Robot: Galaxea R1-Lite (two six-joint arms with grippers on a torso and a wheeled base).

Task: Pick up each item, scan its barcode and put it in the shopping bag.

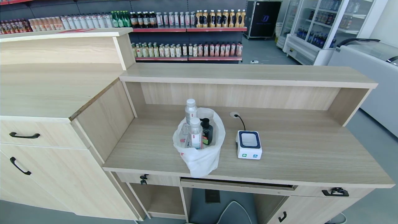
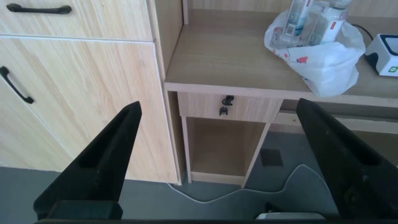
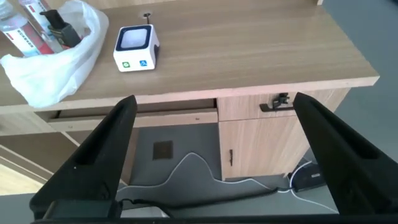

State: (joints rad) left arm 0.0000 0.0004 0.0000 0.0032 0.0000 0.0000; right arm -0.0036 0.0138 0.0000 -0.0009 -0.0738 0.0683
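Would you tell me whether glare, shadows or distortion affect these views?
Head view: counter edges bow with wide-angle distortion; the scanner window shows pale glare. Left wrist view: left gripper silhouetted dark. Right wrist view: right gripper likewise, counter evenly lit.

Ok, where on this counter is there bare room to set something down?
Widest bare patch: the counter from the scanner out to its right end. A smaller strip lies between the shopping bag and the left side panel. Crowded: the narrow gap between bag and scanner, and behind the scanner where its cable runs.
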